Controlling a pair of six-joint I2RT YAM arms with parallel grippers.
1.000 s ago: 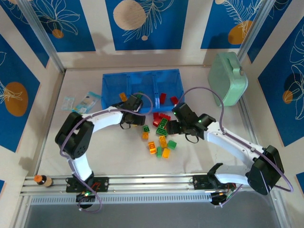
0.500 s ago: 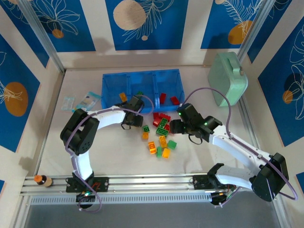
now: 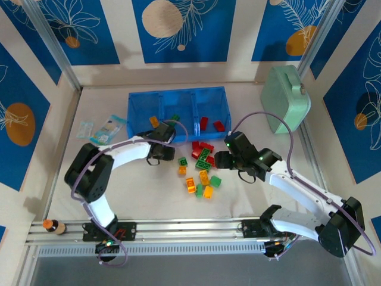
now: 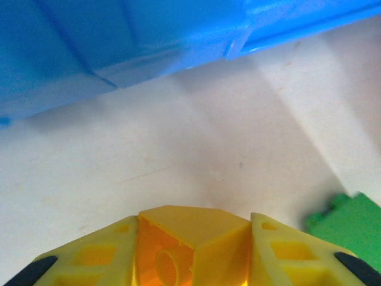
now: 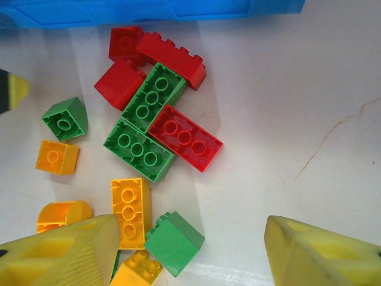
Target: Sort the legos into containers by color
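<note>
Transfer step: left gripper (image 4: 190, 257), clamped on an orange brick (image 4: 191, 231), should next release it over the tray (image 4: 119, 42); right gripper (image 5: 190, 253) hovers, spread apart.

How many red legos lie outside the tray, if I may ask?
4 red legos: three by the tray, one lower against two green legos; more may be hidden.

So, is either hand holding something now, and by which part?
The left hand pinches an orange-yellow lego by two opposite sides; the right hand is open and empty.
</note>
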